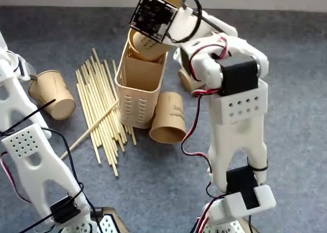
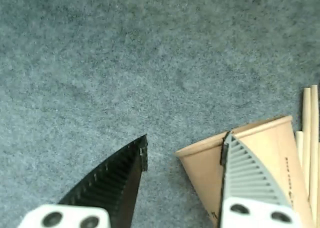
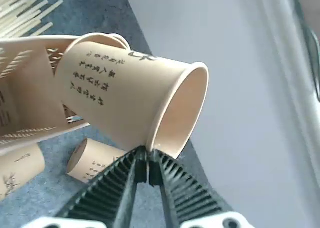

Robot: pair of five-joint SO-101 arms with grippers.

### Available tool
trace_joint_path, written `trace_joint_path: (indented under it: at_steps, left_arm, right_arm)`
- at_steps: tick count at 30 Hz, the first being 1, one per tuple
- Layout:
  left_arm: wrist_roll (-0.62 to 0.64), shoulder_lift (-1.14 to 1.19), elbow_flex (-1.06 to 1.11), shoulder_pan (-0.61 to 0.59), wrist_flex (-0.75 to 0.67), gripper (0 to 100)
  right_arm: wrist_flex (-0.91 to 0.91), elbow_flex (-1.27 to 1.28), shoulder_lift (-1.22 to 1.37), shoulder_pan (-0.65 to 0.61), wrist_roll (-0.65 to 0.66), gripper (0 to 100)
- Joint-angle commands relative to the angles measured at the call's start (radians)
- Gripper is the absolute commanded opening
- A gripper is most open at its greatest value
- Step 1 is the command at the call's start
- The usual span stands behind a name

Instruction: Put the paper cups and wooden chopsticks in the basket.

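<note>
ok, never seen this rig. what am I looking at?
Two small robot arms at a grey table. One picture looks down from above; the other two come from wrist cameras. On the table: an upright basket holding a cup, loose chopsticks beside it, a cup lying against the basket, another by the right arm. The right pincer is shut on the rim of a tilted cup at the basket's top. The left pincer is open at a third lying cup.

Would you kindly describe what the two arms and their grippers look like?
The right arm and left arm have white shells, black motor blocks, perforated plates and loose red and black wires. The right gripper has two black ridged fingers; the left gripper one black, one grey.
</note>
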Motion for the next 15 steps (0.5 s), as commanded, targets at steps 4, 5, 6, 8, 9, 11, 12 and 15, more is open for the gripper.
trace_joint_path:
  at_steps: [4, 5, 6, 8, 9, 11, 12, 15]
  left_arm:
    - [0.003, -0.073, -0.03, -0.027, 0.005, 25]
    - [0.003, -0.073, -0.03, -0.022, 0.005, 25]
    - [0.003, -0.073, -0.028, -0.018, 0.005, 25]
    - [0.003, -0.073, -0.025, -0.008, 0.005, 25]
    - [0.003, -0.073, -0.025, -0.005, 0.005, 25]
    - [0.003, -0.073, -0.025, -0.002, 0.005, 25]
    - [0.003, -0.073, -0.025, -0.002, 0.005, 25]
    - [0.003, -0.073, -0.025, -0.004, 0.005, 25]
  right_arm:
    - [-0.091, -0.045, 0.012, -0.007, 0.086, 0.5]
    - [-0.107, -0.045, 0.012, -0.007, 0.087, 0.5]
    - [-0.119, -0.045, 0.012, -0.007, 0.087, 0.5]
    - [-0.145, -0.045, 0.015, -0.008, 0.098, 0.5]
    - [-0.156, -0.041, 0.015, -0.01, 0.118, 0.5]
    - [-0.159, -0.038, 0.015, -0.012, 0.161, 0.5]
    - [-0.159, -0.036, 0.016, -0.016, 0.175, 0.5]
    - [-0.159, -0.01, 0.05, -0.019, 0.187, 0.5]
